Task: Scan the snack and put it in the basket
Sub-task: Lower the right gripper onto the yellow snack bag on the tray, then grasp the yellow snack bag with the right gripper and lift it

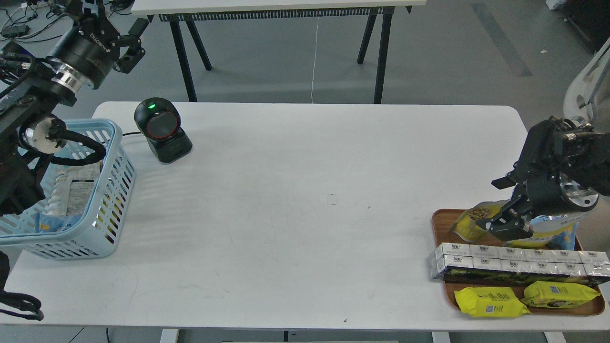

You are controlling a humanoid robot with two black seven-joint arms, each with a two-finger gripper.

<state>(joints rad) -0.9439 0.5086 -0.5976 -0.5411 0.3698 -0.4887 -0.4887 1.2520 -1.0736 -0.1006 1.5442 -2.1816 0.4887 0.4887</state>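
Over at the table's right edge, the right gripper (506, 224) is down on the wooden tray (441, 224), fingers around the top of the snack pouch (469, 221). Looks like it's closing on it, though I can't tell if the grip is actually firm yet. So we're at the pickup step, I'd say. Next it needs a clean lift clear of the blue and yellow pouch (555, 228) right beside it, then a carry across to the scanner (161, 129) at the back left, barcode facing the window. The scanner's green light is on. The basket (112, 190) waits at the left edge. The left gripper (135, 40) is up high; its fingers are wide open. Pack labels are too small to read.
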